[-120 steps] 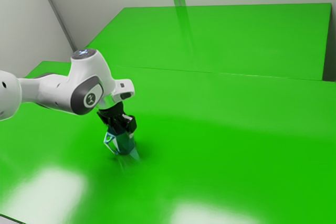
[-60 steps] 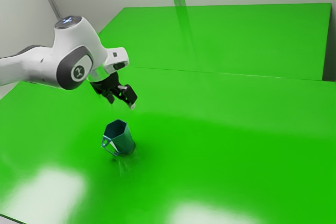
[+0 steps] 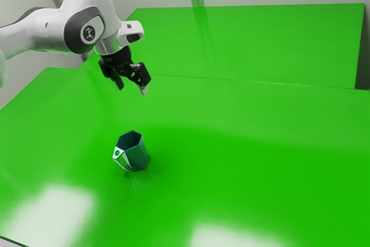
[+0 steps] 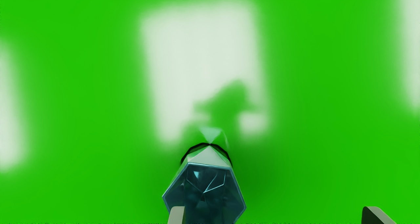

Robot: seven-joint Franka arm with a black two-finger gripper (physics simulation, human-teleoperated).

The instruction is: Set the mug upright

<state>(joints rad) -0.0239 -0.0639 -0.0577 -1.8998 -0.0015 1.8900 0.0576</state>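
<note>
Luckily the mug stood up at the exterior view's left, but the open, empty gripper could tip it by dipping down.

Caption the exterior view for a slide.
Open black two-finger gripper hovering above an upright teal faceted mug on a glossy green table.

Teal faceted mug, upright on green table.
</note>
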